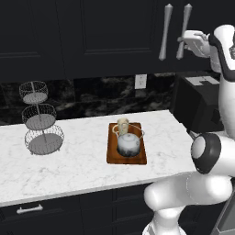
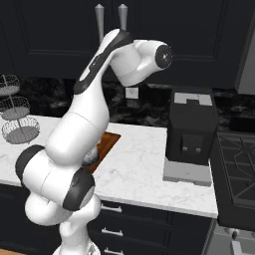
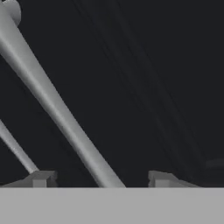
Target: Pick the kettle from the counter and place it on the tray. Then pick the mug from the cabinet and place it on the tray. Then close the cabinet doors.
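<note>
The reddish-brown tray [image 1: 111,155] lies on the white marble counter [image 1: 78,160]. On it stands the silvery kettle [image 1: 128,144], and the cream mug [image 1: 122,124] stands just behind the kettle on the tray's far end. The black cabinet doors [image 1: 114,27] look flush shut, their two silver bar handles [image 1: 165,32] side by side. My gripper [image 1: 183,40] is raised at the right-hand handle [image 1: 185,27]. In the hand view the gripper [image 3: 100,180] is open, and a silver bar [image 3: 65,122] runs slantwise between its fingertips [image 3: 41,179] without touching them.
A three-tier wire basket stand [image 1: 40,119] is on the counter's left. A black appliance [image 2: 191,129] sits on the counter's right end, with a stove [image 2: 239,164] beyond it. Black drawers with silver pulls [image 2: 112,233] run below the counter.
</note>
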